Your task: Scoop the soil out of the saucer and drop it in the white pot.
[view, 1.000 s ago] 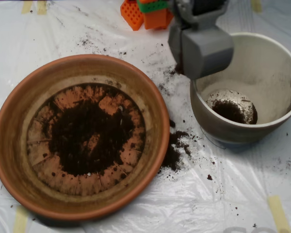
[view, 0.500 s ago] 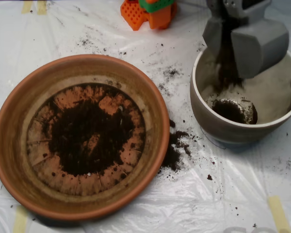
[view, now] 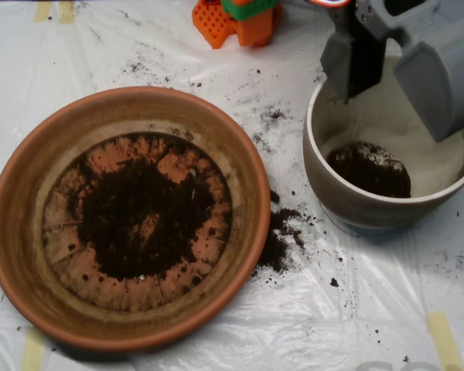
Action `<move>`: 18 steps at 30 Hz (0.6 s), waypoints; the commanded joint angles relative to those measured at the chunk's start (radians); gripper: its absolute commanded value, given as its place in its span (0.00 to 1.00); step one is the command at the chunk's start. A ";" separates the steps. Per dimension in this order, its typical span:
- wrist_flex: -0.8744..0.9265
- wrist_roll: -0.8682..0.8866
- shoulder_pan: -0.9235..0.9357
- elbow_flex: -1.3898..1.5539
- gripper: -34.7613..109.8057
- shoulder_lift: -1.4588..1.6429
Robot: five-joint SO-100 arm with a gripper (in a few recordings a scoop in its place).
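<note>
So the hand is up at the top right, hanging over the far rim of the pot, and its two grey shells are spread apart with a dark gap between them, so it's released, nothing gripped. The left shell is the smaller-looking one just above the pot's back left edge, the right shell is the big one covering the pot's upper right side. Down in the pot there's a dark pile of soil sitting on the bottom, a bit toward the front, with pale dusty walls all around it. The saucer fills the left half of the view, well to the left of the pot, flat on the tabletop, which is covered in crinkly clear plastic. It's got a rough round patch of soil across the middle of its ridged base, with the orange ridges showing in a ring around it. Some soil got spilled too: there's a clump on the plastic right against the saucer's right rim, between saucer and pot, plus crumbs scattered up toward the top. Orange and green plastic blocks sit at the top edge, left of the hand.
</note>
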 commanded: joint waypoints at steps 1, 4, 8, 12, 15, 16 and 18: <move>-0.014 -0.003 -0.025 0.018 0.58 0.084; -0.021 0.008 -0.029 0.031 0.55 0.091; -0.023 0.020 -0.031 0.020 0.53 0.101; -0.020 0.051 0.005 -0.037 0.55 0.103; -0.025 0.091 0.069 -0.094 0.56 0.097; -0.037 0.104 0.095 -0.106 0.56 0.095; -0.058 0.135 0.149 -0.121 0.56 0.087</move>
